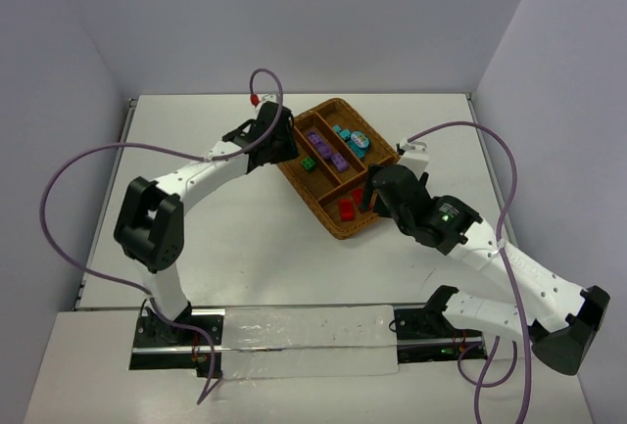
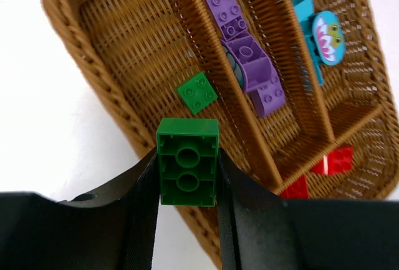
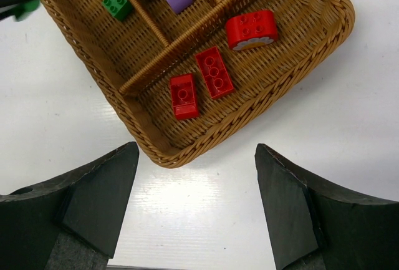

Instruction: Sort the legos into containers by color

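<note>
Left gripper (image 2: 187, 179) clamped on green brick (image 2: 187, 142), hollow underside to wrist cam, long axis along the fingers, at the wicker tray (image 2: 62, 20) rim. Beyond it: green plate (image 2: 197, 93) in the first long compartment, purple bricks (image 2: 246, 58) lengthwise in the next. Right gripper (image 3: 196, 176) jaws apart, near the red bricks (image 3: 214, 72) in the crosswise compartment.

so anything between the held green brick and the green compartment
Nothing visible does. The left gripper holds the green brick near the tray rim; that compartment holds only one small green brick, otherwise bare wicker.
</note>
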`<state>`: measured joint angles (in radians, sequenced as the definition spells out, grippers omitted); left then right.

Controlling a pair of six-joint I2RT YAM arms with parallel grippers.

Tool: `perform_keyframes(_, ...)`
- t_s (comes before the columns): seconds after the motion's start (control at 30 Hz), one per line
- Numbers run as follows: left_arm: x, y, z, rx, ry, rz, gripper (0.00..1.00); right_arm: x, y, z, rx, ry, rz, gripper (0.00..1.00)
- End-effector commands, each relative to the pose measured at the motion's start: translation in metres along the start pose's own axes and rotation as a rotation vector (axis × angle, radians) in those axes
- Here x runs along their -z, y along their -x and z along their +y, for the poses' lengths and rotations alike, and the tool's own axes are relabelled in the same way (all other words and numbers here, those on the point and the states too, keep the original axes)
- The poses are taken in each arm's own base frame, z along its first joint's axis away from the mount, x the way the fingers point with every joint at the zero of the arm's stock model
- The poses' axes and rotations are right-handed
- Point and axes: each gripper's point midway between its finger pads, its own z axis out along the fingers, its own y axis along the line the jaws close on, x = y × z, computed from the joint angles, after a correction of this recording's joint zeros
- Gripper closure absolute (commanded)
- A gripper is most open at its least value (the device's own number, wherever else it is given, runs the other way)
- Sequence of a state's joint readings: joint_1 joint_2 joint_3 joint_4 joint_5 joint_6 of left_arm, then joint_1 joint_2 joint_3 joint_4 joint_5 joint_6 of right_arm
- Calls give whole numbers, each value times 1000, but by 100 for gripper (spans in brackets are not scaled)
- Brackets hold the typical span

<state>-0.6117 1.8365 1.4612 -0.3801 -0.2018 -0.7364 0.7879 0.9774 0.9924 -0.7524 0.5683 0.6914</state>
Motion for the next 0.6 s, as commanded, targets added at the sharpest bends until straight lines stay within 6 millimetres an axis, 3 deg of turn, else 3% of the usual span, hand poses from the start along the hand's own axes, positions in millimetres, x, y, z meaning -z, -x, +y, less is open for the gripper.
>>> perform_keyframes(0.0, -12, 13, -19, 9, -43, -27, 79, 7, 9, -5, -29, -15, -42, 17)
perform_keyframes(0.07, -21, 7, -13, 5, -15, -15, 65, 8, 9, -6, -32, -19, -45, 17)
perform_keyframes(0.17, -30, 2, -12, 5, -21, -15, 27, 9, 10, -8, -37, -19, -47, 17)
perform_keyframes(0.27, -32, 3, -16, 11, -31, -17, 10, 10, 10, -8, -40, -19, -47, 17)
perform_keyframes(0.43, -21, 18, -20, 0, -38, -56, 5, 10, 10, -9, -37, -27, -49, 15)
perform_keyframes(0.57, 8, 44, -22, -31, -33, -124, 5, 9, 12, -11, -49, -39, -62, 8)
